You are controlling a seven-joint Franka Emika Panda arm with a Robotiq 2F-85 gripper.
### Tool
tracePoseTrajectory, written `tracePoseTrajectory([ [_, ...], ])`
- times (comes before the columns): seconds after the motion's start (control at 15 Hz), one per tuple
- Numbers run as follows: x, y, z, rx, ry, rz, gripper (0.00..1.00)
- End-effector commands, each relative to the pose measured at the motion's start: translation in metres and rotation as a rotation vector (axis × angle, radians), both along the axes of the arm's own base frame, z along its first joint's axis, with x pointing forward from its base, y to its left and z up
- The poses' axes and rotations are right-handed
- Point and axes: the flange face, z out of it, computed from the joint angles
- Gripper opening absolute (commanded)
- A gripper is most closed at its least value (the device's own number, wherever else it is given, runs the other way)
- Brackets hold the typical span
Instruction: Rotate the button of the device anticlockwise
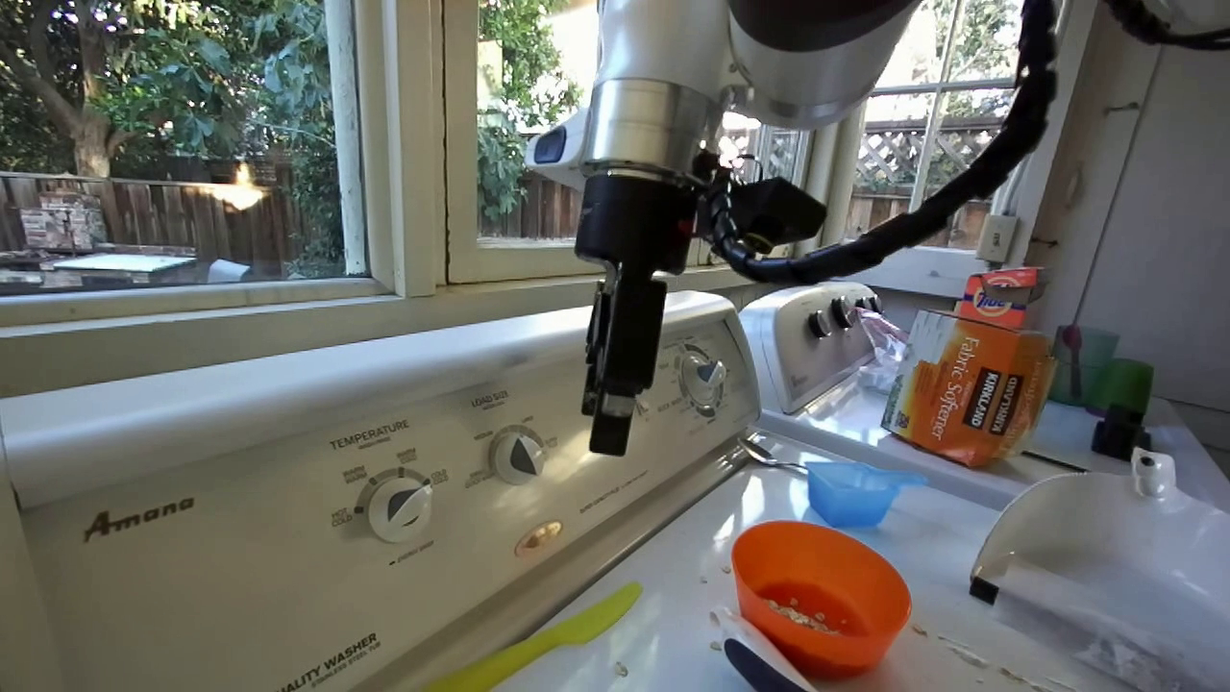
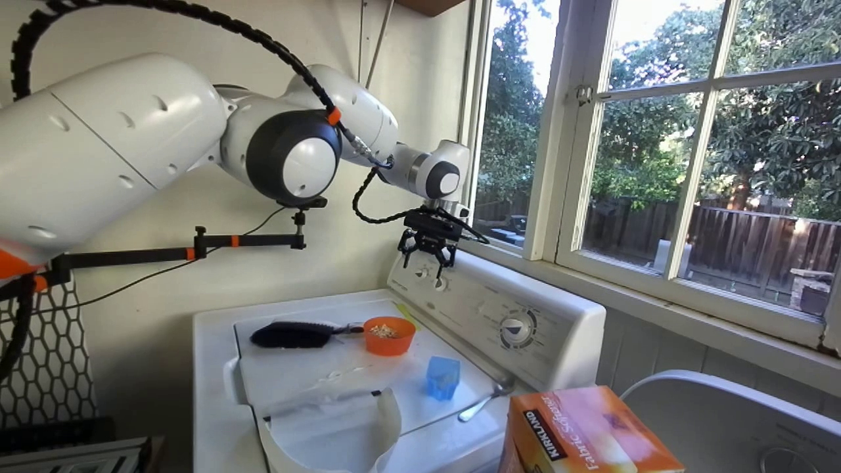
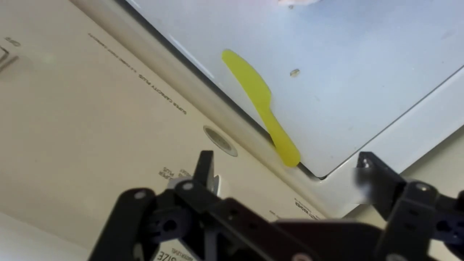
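Observation:
The button is a round white knob ringed by dark printed marks, at the far end of the slanted panel in an exterior view [image 1: 704, 377]; the button [image 2: 516, 330] also shows in an exterior view nearer the right. It belongs to the device [image 1: 240, 586], a white Amana washer. My gripper [image 2: 422, 268] hangs pointing down above the panel's other half, well apart from the button. In the wrist view the gripper [image 3: 286, 156] has its two fingers wide apart and nothing held between them. The button is outside the wrist view.
Two smaller knobs, temperature [image 1: 399, 509] and load size [image 1: 517, 457], sit on the same panel. On the lid lie a yellow knife [image 3: 250, 79], an orange bowl [image 1: 865, 577], a blue cup [image 1: 850, 495], a spoon [image 2: 474, 410] and a dustpan [image 2: 391, 420]. Window frames rise behind the panel.

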Motion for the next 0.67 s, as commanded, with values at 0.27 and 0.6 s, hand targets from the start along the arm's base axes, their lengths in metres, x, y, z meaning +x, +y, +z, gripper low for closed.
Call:
tracePoseTrajectory([
  [0.27, -0.0007, 0.0072, -0.0111, 0.003, 0.011, 0.006, 1.00],
  [0.6, 0.0006, 0.0055, -0.0090, 0.004, 0.009, 0.003, 1.00],
])
